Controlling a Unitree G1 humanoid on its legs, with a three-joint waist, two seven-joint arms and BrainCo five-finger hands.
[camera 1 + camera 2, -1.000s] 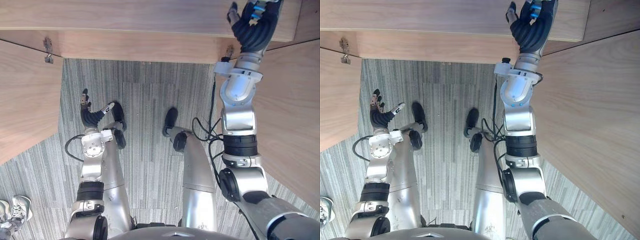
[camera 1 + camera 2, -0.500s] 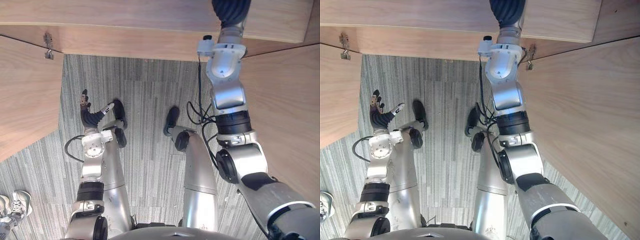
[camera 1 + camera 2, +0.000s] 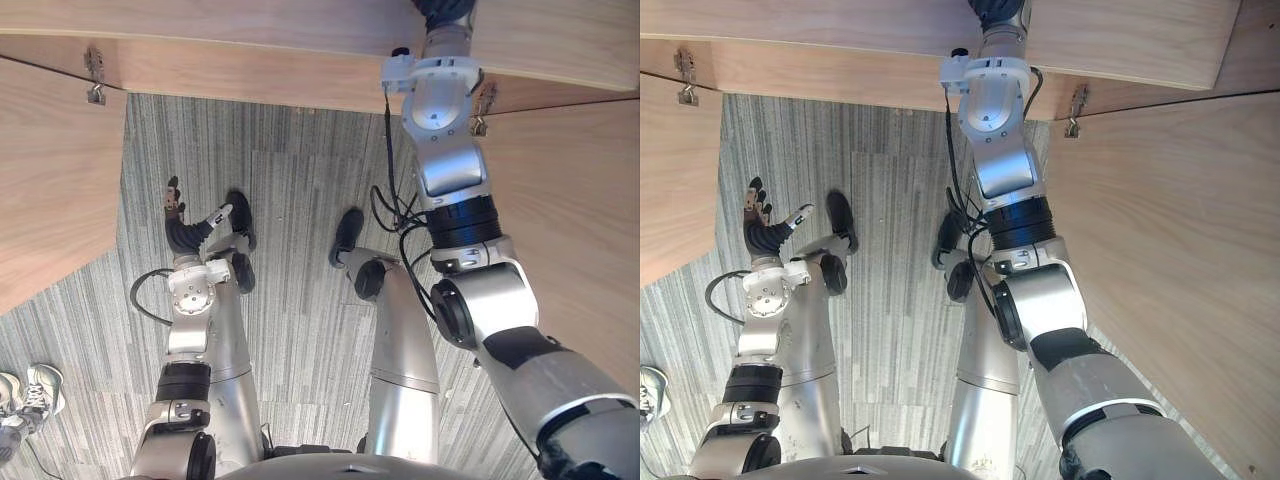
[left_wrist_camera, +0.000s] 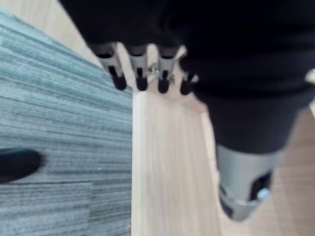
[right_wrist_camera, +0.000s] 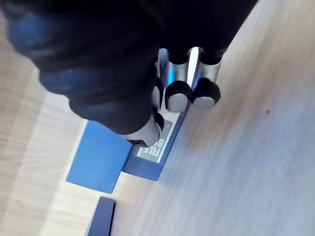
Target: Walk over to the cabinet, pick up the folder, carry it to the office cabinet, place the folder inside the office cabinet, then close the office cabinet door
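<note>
Reaching further than a second ago, my right arm now stretches up past the front edge of the office cabinet [image 3: 250, 40], carrying my right hand [image 5: 178, 81] deeper inside. Its thumb and fingers pinch the spine of the blue folder [image 5: 98, 157], which lies against the cabinet's pale wood. Placing looks nearly done, and I judge letting go comes next. One open cabinet door [image 3: 50, 180] stands beside my left hand [image 3: 178, 215], which hangs low, fingers relaxed and empty.
</note>
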